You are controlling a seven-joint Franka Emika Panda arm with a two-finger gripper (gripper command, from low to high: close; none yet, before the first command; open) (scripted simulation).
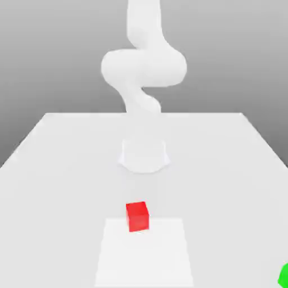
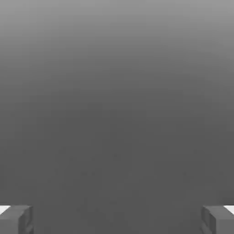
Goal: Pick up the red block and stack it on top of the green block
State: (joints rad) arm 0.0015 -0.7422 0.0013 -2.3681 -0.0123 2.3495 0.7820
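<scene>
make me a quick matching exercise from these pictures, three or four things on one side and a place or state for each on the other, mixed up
Things:
1. small bright red cube
2. small bright green block
3. white robot arm
4. two-finger gripper

Places or states:
A. rises from a round base at the middle of the white table
B. cut off at the exterior view's lower right corner
C. open, fingers far apart, nothing between them
D. on the table in front of the arm's base, near a paler square patch

Pairs: 1-D, 2-B, 3-A, 4-C

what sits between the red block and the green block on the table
Nothing: in the exterior view the stretch from the red block to the green block is bare table, partly a paler square patch.
</scene>
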